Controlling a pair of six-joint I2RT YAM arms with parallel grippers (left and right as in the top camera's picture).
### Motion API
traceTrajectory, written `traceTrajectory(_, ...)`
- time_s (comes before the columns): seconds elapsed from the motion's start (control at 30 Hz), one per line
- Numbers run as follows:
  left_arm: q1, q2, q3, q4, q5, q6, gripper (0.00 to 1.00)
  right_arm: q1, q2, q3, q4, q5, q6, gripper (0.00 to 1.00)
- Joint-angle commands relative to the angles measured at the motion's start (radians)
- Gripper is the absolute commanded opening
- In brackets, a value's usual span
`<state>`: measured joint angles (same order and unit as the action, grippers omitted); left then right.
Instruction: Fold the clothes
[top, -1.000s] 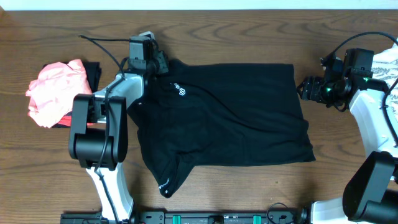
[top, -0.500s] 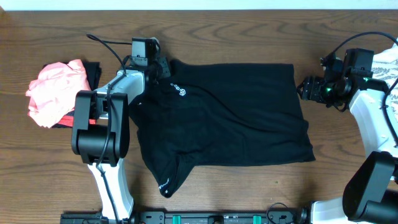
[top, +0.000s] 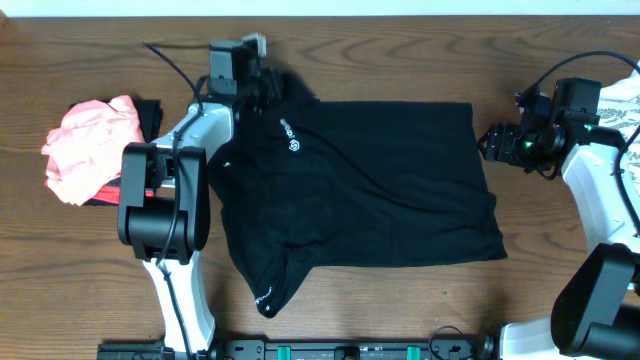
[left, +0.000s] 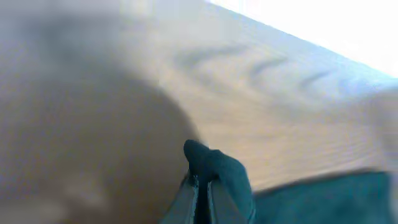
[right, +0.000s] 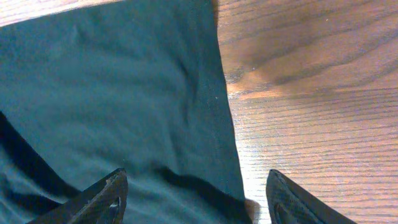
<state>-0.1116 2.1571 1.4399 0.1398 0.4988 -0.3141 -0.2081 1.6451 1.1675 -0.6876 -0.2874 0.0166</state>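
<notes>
**Left pincer clamped on black garment's top-left corner, right pincer open at its right edge**

- left gripper (top: 266, 84): upper left of the overhead view, near the table's (top: 400, 50) far edge. Jaws fully closed, with a small fold of the black garment (top: 380, 190) pinched between them. Left wrist view confirms it: dark cloth bunches up between the two closed fingers (left: 194, 190), blurred wood behind.
- black garment: spread mostly flat across the centre of the table. The top-left corner narrows to a point that runs up into the left gripper. One white logo (top: 292, 147) sits just below that corner, a second small white print (top: 262, 297) on the flap at bottom left. The right hem runs roughly straight down, and the lower right corner flares out a bit.
- right gripper (top: 491, 141): right of centre in the overhead view, just beside the garment's right edge. Jaws stand wide apart, nothing held. In the right wrist view the hem runs down between the two fingertips, cloth on the left and bare wood on the right. Can't tell whether the fingertips touch the cloth.
- pink garment (top: 88, 145): crumpled heap at far left, lying over something dark (top: 150, 120), well apart from the black one.
- white patterned garment (top: 625, 105): partly visible at the right frame edge, behind the right arm.
</notes>
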Motion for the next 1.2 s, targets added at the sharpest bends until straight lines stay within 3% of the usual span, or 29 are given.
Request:
traceTrajectory(0.0,-0.006,-0.006,0.045,0.025,0.031,0.003,0.06,0.006,0.010,-0.004,-0.001,0.004,-0.014,0.69)
traceTrajectory(0.5,-0.009,-0.019,0.049,0.035,-0.364,0.014,0.06,0.006,0.010,-0.004,-0.003,0.019,-0.014,0.69)
traceTrajectory(0.67,-0.015,-0.019,0.049,-0.005,-0.372,0.014,0.06,0.007,0.010,-0.004,0.061,0.016,-0.025,0.69)
traceTrajectory(0.7,-0.019,-0.019,0.049,-0.020,-0.369,0.014,0.06,0.009,0.010,-0.004,0.083,0.014,-0.027,0.63)
traceTrajectory(0.77,-0.031,-0.019,0.049,-0.053,-0.369,0.015,0.06,0.015,0.014,-0.004,0.160,0.002,-0.026,0.25)
traceTrajectory(0.8,-0.037,-0.019,0.049,-0.067,-0.369,0.014,0.06,0.019,0.019,-0.004,0.198,-0.008,-0.026,0.09)
traceTrajectory(0.83,-0.045,-0.019,0.049,-0.082,-0.369,0.015,0.06,0.026,0.030,-0.004,0.250,-0.024,-0.026,0.01)
traceTrajectory(1.17,-0.082,-0.019,0.049,-0.212,-0.369,0.014,0.06,0.101,0.294,-0.003,0.639,-0.073,-0.033,0.01)
